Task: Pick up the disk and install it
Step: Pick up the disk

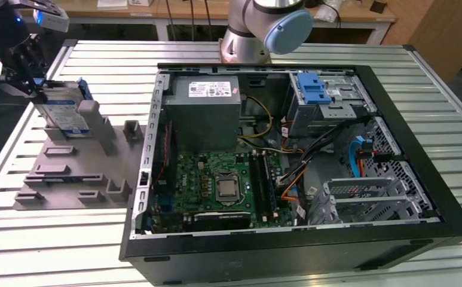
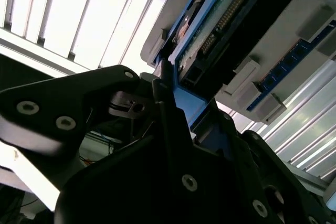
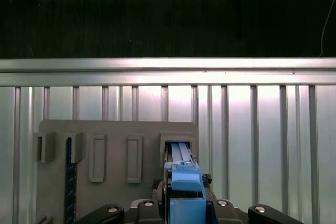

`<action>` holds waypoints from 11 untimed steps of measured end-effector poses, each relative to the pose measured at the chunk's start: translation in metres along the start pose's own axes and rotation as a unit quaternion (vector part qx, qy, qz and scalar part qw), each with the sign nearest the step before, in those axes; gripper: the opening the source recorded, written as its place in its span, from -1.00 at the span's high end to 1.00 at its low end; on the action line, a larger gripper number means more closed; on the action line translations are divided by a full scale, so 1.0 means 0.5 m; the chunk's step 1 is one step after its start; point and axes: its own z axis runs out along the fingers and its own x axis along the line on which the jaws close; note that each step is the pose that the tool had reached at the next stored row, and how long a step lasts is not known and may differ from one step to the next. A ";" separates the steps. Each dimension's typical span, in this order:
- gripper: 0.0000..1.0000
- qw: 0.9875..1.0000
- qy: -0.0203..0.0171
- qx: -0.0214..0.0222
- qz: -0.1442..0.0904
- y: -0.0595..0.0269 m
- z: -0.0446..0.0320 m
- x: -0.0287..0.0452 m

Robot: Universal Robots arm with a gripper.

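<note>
On slatted metal table, disk in grey fixture, desks behind

Even overhead light fills the exterior view, with a soft sheen on the metal table. In the second wrist view its slats glare white and the gripper is a dark silhouette

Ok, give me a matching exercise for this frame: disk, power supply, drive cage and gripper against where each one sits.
1 disk
2 power supply
3 drive cage
4 gripper

A inside the case, far corner, exterior view's right
B on edge in the grey fixture
C at the disk's upper end
D inside the case, next to the motherboard

Pairs: 1-B, 2-D, 3-A, 4-C
</note>
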 end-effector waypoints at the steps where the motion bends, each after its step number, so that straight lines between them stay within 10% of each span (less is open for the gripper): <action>1: 0.27 1.000 0.000 0.000 0.000 0.000 0.000 0.000; 11: 0.25 1.000 0.000 0.000 -0.001 0.000 0.000 0.000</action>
